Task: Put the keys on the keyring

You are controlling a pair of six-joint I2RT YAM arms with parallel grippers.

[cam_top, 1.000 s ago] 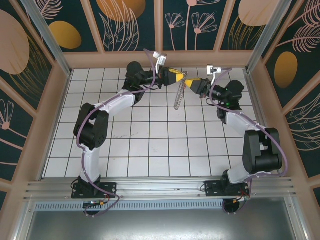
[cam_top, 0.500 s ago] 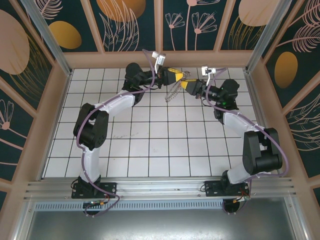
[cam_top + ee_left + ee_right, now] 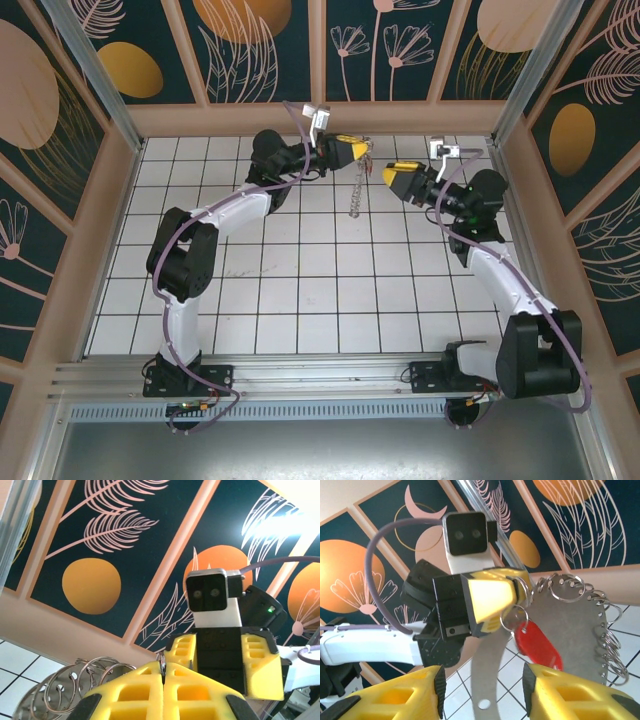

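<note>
My left gripper [image 3: 362, 148] is held high at the back of the table and is shut on the keyring [image 3: 357, 192], which hangs below it. In the left wrist view the yellow jaws of the left gripper [image 3: 163, 672] pinch one silvery loop, with more loops [image 3: 75, 685] to the left. In the right wrist view the flat grey plate of the keyring [image 3: 570, 625] dangles from the left gripper [image 3: 519, 594]. The red-headed key [image 3: 536, 644] hangs on a small ring beside it. My right gripper [image 3: 482, 692] is open and apart from both, off to the right [image 3: 388, 176].
White tiled floor [image 3: 300, 290] spreads below both arms. Patterned walls with a tan frame [image 3: 320, 118] close in just behind the grippers. The right arm's elbow [image 3: 488, 190] is close to the right wall.
My right gripper has drawn back to the right, away from the left gripper. The keyring has swung and now hangs straight down from the left gripper, which barely moved.
</note>
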